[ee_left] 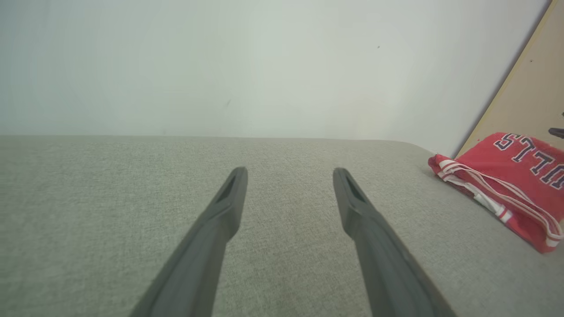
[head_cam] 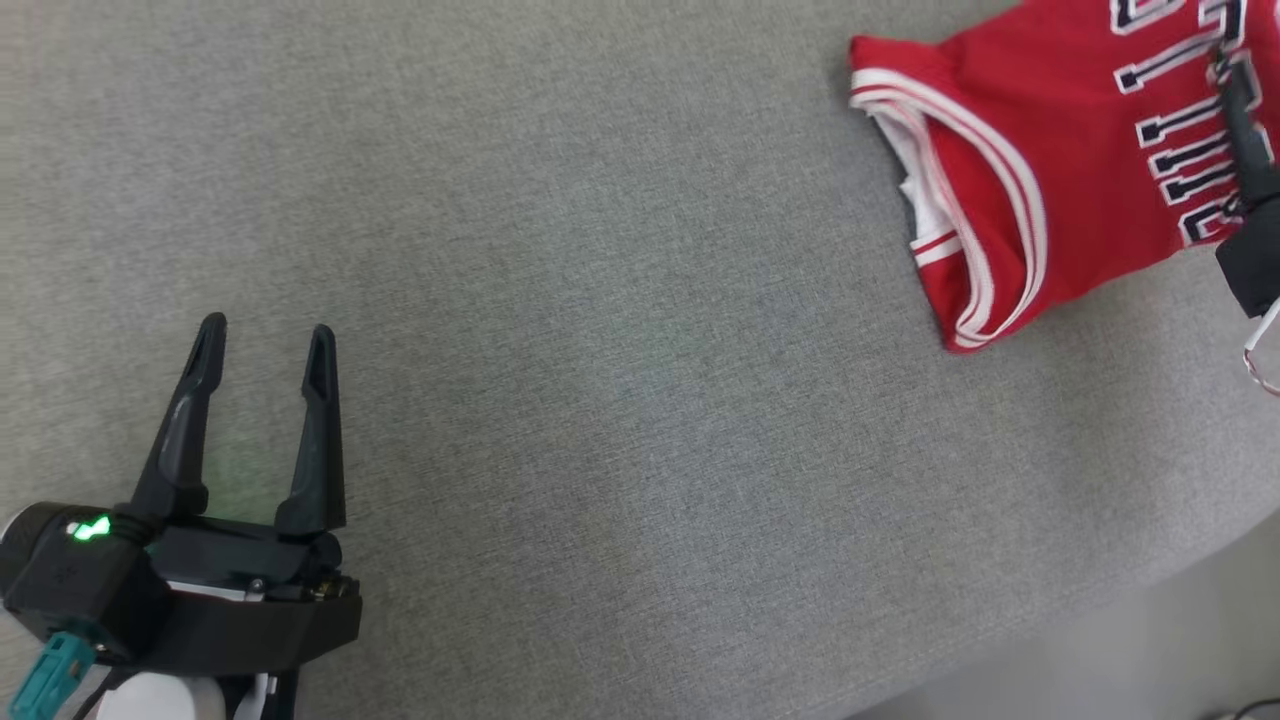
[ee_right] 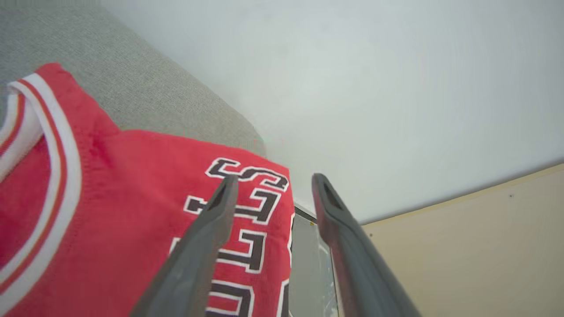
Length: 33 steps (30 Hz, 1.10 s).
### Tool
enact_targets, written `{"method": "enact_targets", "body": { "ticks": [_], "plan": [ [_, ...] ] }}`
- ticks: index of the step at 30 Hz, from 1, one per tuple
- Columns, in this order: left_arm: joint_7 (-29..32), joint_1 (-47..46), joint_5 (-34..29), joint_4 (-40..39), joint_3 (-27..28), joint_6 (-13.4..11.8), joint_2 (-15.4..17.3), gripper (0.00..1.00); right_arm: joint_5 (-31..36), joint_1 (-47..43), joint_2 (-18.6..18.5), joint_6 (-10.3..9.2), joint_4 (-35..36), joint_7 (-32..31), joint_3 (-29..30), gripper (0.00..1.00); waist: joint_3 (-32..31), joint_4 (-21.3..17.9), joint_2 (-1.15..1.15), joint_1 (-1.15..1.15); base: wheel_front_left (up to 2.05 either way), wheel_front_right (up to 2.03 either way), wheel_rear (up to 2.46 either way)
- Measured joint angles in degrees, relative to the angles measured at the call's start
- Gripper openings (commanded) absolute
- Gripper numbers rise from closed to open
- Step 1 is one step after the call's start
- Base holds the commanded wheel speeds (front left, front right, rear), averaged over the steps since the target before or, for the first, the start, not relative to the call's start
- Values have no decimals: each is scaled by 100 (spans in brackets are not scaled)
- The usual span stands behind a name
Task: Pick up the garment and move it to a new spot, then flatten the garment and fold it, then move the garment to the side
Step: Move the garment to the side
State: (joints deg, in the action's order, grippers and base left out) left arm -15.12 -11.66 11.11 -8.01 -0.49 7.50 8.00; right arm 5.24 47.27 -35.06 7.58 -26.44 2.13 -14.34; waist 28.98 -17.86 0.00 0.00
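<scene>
At the near left of the grey table (head_cam: pixel 620 400), the left gripper (head_cam: pixel 267 330) is held low over the surface. Its fingers point away and its jaws are spread wide around nothing. Farther off, at the table's right end, the red jersey (head_cam: pixel 1050 150) lies folded, lettering up. Over that lettering is the right gripper (ee_right: pixel 276 179), jaws parted and pinching nothing, with one finger above the cloth.

Grey woven surface (head_cam: pixel 600 400), broad and flat, edge curving off at lower right. On it, up by the right side — folded red jersey (head_cam: pixel 1040 170), white-and-red trim along one edge, dark lettering facing up.
</scene>
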Motion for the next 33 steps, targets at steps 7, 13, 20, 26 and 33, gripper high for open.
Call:
{"method": "enact_targets", "body": {
  "ticks": [7, 13, 20, 26, 33],
  "plan": [
    [0, 51, 53, 153, 58, 0, -122, 100, 55, -351, 208, 0, 62, 91, 222, 100, -252, 161, 0, 0, 0, 0, 0],
    [1, 316, 125, 430, 191, 0, -254, 100, -219, -883, 654, 0, 212, 337, 508, 100, -633, 355, 0, 0, 0, 0, 0],
    [0, 733, 148, 762, 389, -1, -408, 100, -1105, -1893, 1611, -1, 722, 932, 886, 100, -1256, 614, 0, -1, 0, 0, 0],
    [0, 1118, 140, 1000, 433, -1, -474, 100, -1742, -2738, 2112, -1, 1063, 1104, 802, 100, -1848, 846, -1, -1, 0, 0, 0],
    [0, 1449, 99, 1177, 533, -1, -502, 100, -1980, -3597, 2594, -1, 1038, 1170, 837, 100, -2491, 1123, -1, -2, 0, 0, 0]
  ]
}}
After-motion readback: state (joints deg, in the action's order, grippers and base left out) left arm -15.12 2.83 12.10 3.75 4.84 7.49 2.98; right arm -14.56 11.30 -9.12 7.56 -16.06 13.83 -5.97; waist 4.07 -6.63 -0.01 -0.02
